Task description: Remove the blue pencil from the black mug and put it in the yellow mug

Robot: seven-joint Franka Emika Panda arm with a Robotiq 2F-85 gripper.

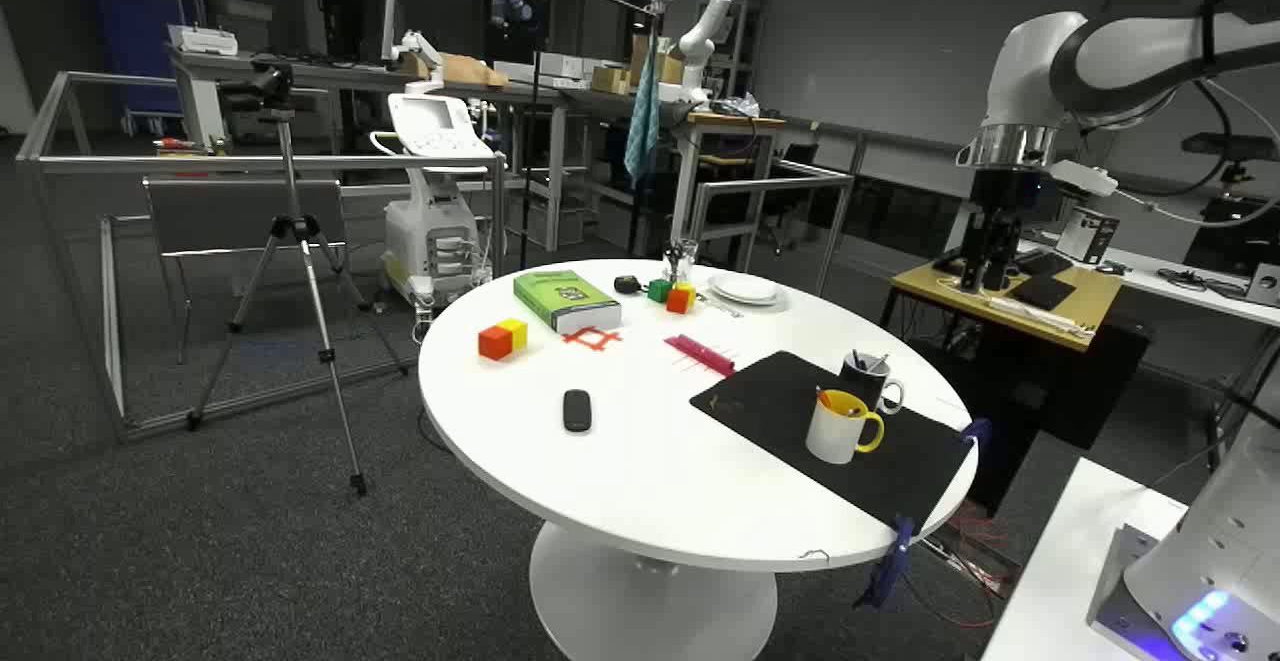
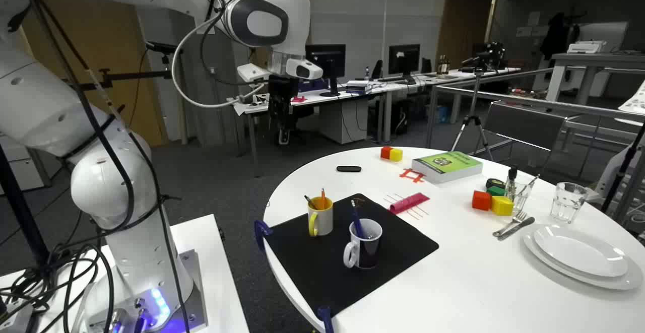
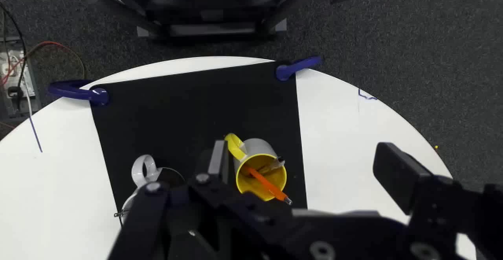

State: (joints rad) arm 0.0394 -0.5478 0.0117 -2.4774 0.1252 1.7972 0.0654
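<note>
The black mug (image 2: 370, 253) has a white handle and stands on a black mat (image 2: 307, 257). It also shows in an exterior view (image 1: 858, 377), and partly behind my gripper in the wrist view (image 3: 169, 175). The blue pencil (image 2: 357, 221) leans in it, sticking out above the rim. The yellow mug (image 2: 326, 219), white outside with yellow handle and inside, stands beside it on the mat, upright (image 1: 830, 436). It holds an orange pen (image 3: 267, 183) and a dark-tipped clear pen (image 3: 274, 165). My gripper (image 3: 308, 169) is open and empty, high above the table (image 2: 282, 131).
Blue clamps (image 3: 300, 67) hold the mat at the edge of the round white table (image 1: 640, 481). Farther off lie a black case (image 1: 577, 411), a green book (image 2: 446, 164), coloured blocks (image 2: 481, 200), a pink piece (image 2: 409, 203), glasses (image 2: 568, 203) and plates (image 2: 579, 252).
</note>
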